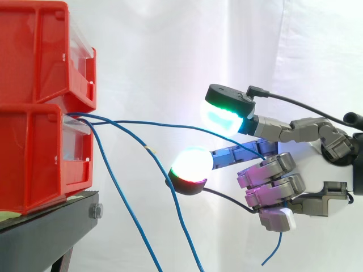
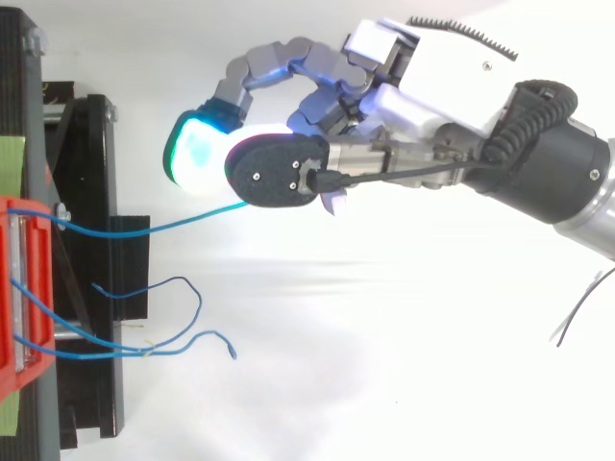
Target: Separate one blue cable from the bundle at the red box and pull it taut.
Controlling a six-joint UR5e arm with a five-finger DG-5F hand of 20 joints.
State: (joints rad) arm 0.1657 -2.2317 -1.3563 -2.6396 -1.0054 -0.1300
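Several thin blue cables come out of the lower red bin (image 1: 34,158) at the left. One blue cable (image 1: 170,123) runs almost straight to the right into my hand (image 1: 317,164), with a slight bend near the hand. The hand's lower fingers (image 1: 272,181) are curled round it, and its loose end (image 1: 275,249) hangs below them. Two glowing pads, one green-cyan (image 1: 224,116) and one white (image 1: 191,164), stick out towards the bin. From above, the same cable (image 2: 154,229) leads from the bin (image 2: 24,288) under the hand (image 2: 413,96).
Two other blue cables (image 2: 178,279) hang slack from the bin, drooping past the front of the black stand (image 1: 51,226). A second red bin (image 1: 39,51) is stacked on top. A white curtain hangs behind.
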